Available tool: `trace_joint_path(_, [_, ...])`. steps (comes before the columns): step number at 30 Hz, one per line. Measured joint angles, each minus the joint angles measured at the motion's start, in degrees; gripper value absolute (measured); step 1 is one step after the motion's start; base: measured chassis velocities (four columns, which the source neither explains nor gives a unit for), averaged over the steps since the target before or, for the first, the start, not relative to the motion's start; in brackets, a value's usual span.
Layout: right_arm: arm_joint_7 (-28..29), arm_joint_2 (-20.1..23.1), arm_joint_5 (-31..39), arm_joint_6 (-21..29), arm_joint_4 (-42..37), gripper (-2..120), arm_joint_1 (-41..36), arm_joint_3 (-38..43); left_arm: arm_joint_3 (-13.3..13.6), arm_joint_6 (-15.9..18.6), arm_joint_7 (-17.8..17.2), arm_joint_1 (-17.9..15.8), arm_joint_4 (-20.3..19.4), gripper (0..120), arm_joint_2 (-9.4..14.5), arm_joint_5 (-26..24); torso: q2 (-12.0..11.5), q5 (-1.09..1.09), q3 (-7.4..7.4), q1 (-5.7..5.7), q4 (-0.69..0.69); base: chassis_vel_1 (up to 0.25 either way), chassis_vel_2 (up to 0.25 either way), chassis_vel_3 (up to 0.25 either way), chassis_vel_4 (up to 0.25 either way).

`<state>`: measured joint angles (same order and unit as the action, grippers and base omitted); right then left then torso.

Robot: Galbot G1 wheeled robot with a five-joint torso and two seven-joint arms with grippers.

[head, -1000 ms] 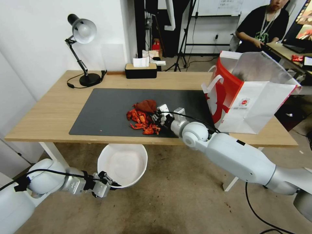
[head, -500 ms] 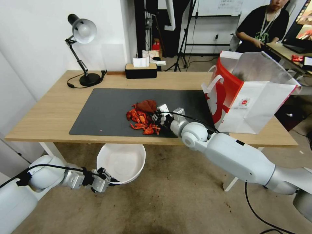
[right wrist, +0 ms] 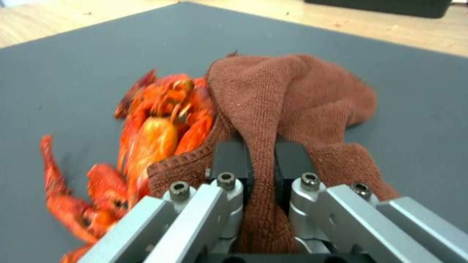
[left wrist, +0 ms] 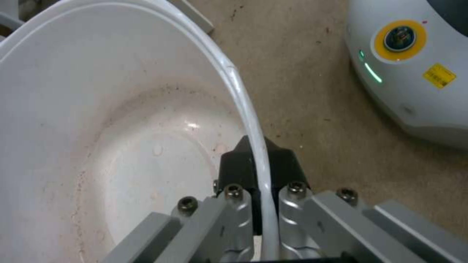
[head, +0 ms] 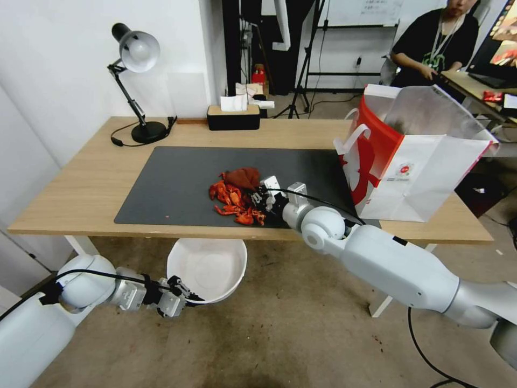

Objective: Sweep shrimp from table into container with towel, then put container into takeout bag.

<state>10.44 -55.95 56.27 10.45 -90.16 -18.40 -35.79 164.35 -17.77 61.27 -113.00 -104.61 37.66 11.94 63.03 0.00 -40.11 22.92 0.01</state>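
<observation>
A pile of red-orange shrimp (head: 234,202) (right wrist: 146,146) lies on the dark mat of the table (head: 81,199), near its front edge. My right gripper (head: 257,194) (right wrist: 261,157) is shut on the rust-brown towel (head: 242,177) (right wrist: 287,95), which rests against the far right side of the pile. Below the table's front edge my left gripper (head: 188,298) (left wrist: 258,160) is shut on the rim of the white container (head: 207,269) (left wrist: 97,120), holding it under the pile. The takeout bag (head: 420,161) stands open on the table's right end.
A desk lamp (head: 134,81) stands at the table's back left and a black tissue box (head: 233,116) at the back middle. A white table leg (head: 81,248) is just left of the container. A person sits at another desk behind the bag.
My right gripper has pulled the towel slightly toward the table's front edge. My left gripper has shifted the container a little to the right under the edge.
</observation>
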Motion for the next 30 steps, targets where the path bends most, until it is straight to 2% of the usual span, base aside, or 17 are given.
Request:
trace_joint_path(8, [1.2, 2.0, -0.2, 0.2, -2.2, 4, -0.5, 2.3, 0.0, 0.2, -0.1, 0.5, -0.4, 0, -0.7, -0.1, 0.0, 0.0, 0.0, 0.0, 0.0, 0.0, 0.0, 0.0, 0.0])
trace_joint_path(14, [0.9, 7.3, -0.9, 1.3, -6.8, 4, -4.8, 5.4, -0.1, 0.4, -0.3, 0.8, -0.9, 0, -1.2, -0.2, 0.0, 0.01, 0.0, 0.0, -0.03, 0.0, 0.0, 0.0, 0.0])
trace_joint_path(17, [0.5, 8.0, -1.5, 1.3, -7.2, 4, -6.5, 6.0, -0.1, 0.5, -0.4, 0.9, -1.1, 0, -1.4, -0.2, 0.0, -0.01, 0.0, 0.0, -0.03, 0.0, 0.0, 0.0, 0.0])
trace_joint_path(30, [0.7, 5.1, -2.0, 1.5, -7.8, 4, -7.6, 3.8, -0.1, 1.5, -0.9, 1.3, -1.7, 0, -1.9, -0.4, 0.0, -0.01, 0.0, 0.0, 0.0, 0.0, 0.0, 0.0, 0.0])
